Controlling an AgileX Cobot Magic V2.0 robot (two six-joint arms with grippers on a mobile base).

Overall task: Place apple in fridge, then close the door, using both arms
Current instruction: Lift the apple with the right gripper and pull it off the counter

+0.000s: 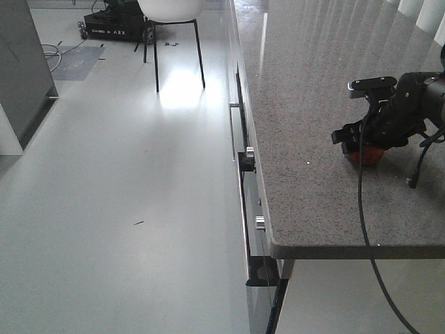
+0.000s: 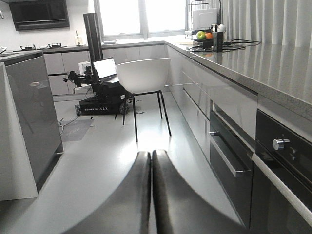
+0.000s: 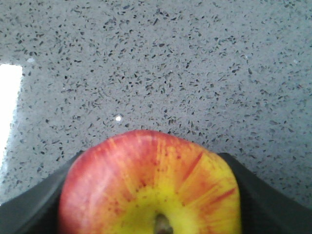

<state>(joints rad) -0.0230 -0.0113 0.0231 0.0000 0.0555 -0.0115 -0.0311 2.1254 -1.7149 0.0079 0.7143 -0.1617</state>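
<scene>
The apple [image 3: 146, 187], red with a yellow patch round its stem dimple, rests on the speckled grey countertop [image 1: 306, 104]. My right gripper [image 3: 151, 157] is shut on it, a black finger pressed against each side. The front view shows the same gripper [image 1: 363, 146] low over the apple [image 1: 367, 156] near the counter's front right. My left gripper [image 2: 151, 155] is shut with nothing in it, its fingers pressed together above the floor, higher than the countertop. The fridge and its door are out of view.
A white chair [image 2: 144, 75] on black legs stands in the aisle. Drawers with bar handles [image 2: 226, 158] and an oven knob [image 2: 278, 144] line the counter front. A grey-and-white cabinet [image 2: 29, 122] stands left. A black wheeled robot base [image 2: 100, 105] sits beyond the chair.
</scene>
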